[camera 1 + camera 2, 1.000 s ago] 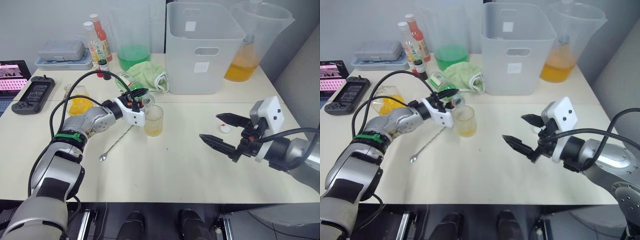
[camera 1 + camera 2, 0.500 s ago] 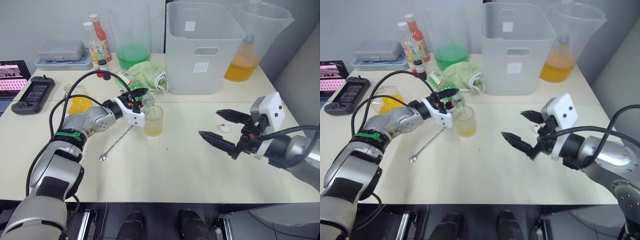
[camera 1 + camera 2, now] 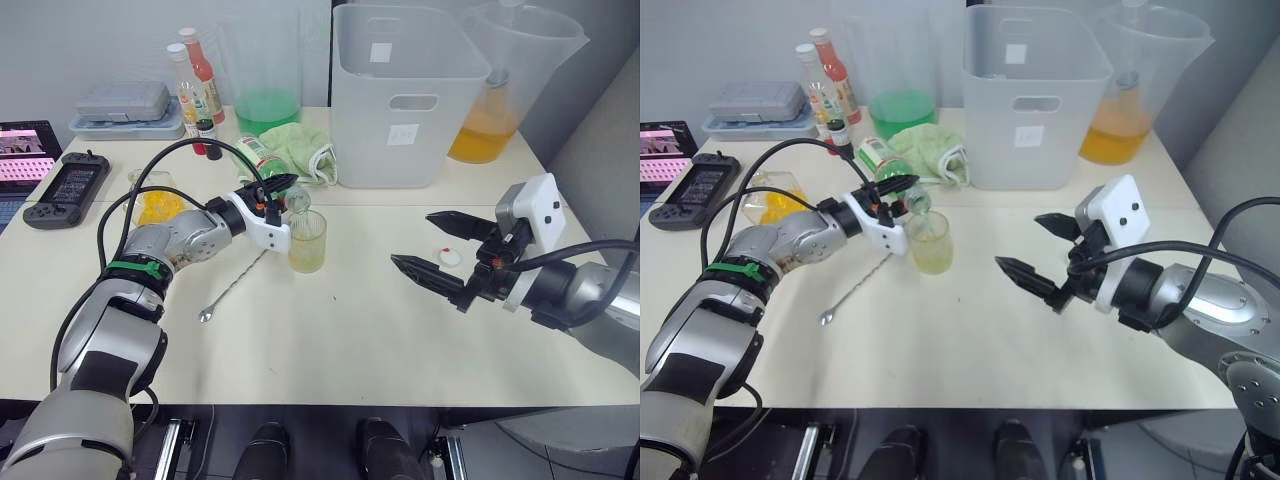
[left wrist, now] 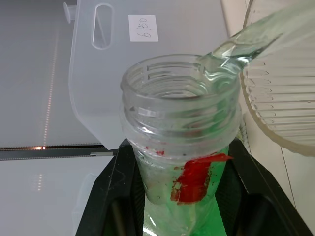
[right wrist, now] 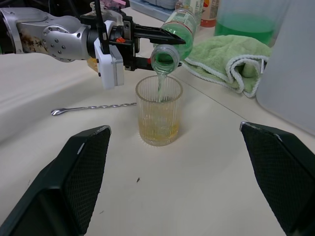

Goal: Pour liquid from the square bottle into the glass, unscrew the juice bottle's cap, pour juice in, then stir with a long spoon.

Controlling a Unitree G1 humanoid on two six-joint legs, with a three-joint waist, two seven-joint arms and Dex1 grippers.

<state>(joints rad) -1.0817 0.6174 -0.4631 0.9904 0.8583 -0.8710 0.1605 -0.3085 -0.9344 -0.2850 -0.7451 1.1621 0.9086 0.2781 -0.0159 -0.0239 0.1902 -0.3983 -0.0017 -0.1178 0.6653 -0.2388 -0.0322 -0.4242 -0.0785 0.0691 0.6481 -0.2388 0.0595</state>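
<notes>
My left gripper [image 3: 280, 190] is shut on the juice bottle [image 3: 258, 158] near its neck and holds it tilted, mouth down, over the glass [image 3: 307, 241]. In the left wrist view the open neck [image 4: 182, 123] shows a stream of pale green juice running into the ribbed glass [image 4: 280, 108], which holds yellowish liquid. The juice bottle's cap [image 3: 449, 257] lies on the table by my right gripper [image 3: 412, 238], which hovers open to the right of the glass. The long spoon [image 3: 235, 286] lies flat left of the glass. The square bottle [image 3: 156, 205], with yellow liquid, stands behind my left arm.
A white bin [image 3: 405, 90] and a pitcher of orange liquid [image 3: 500, 90] stand at the back right. A pitcher of green liquid [image 3: 265, 90], a green towel [image 3: 300, 150] and sauce bottles [image 3: 195, 85] are behind the glass. A game controller [image 3: 65, 185] lies far left.
The juice bottle has tipped a little further and juice now runs into the glass. My open right gripper has drifted slightly left toward the glass.
</notes>
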